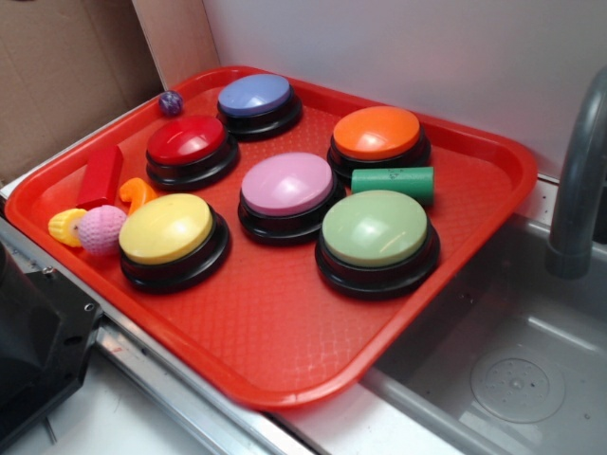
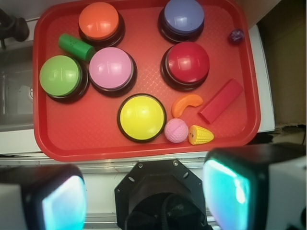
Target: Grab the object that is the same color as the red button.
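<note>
The object, a small red rectangular block (image 1: pixel 101 176) (image 2: pixel 221 100), lies flat near the tray's left edge in the exterior view, beside the red button (image 1: pixel 187 143) (image 2: pixel 186 63). In the wrist view my gripper (image 2: pixel 144 196) hangs high above the robot base, outside the tray's near rim, well apart from the block. Its two fingers (image 2: pixel 225 191) stand wide apart with nothing between them. The gripper does not show in the exterior view.
The red tray (image 1: pixel 285 351) (image 2: pixel 96 143) also holds yellow (image 1: pixel 167 230), pink (image 1: pixel 286 186), green (image 1: pixel 376 230), orange (image 1: pixel 377 134) and blue (image 1: pixel 254 97) buttons, a green cylinder (image 1: pixel 393 179), an orange curved toy (image 2: pixel 186 105), a pink ball (image 2: pixel 176 130), a corn toy (image 2: pixel 200 135) and a small purple ball (image 2: pixel 235 35). A sink (image 1: pixel 503 379) lies right.
</note>
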You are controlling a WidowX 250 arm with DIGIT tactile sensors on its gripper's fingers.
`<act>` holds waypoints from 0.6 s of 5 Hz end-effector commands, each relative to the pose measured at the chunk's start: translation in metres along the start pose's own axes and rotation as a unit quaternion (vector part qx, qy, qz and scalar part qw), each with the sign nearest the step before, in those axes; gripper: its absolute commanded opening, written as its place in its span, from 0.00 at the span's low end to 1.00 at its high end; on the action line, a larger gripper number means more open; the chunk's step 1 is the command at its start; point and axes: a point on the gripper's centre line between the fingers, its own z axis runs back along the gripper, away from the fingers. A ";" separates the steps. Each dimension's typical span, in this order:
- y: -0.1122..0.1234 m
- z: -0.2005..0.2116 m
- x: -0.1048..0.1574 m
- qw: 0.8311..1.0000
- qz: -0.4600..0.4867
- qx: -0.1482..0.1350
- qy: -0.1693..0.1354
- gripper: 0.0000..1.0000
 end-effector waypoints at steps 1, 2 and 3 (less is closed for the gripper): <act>0.000 0.000 0.000 1.000 0.000 0.000 0.000 1.00; 0.012 -0.012 0.006 0.998 0.059 -0.007 -0.019 1.00; 0.023 -0.023 0.012 0.995 0.101 -0.012 -0.018 1.00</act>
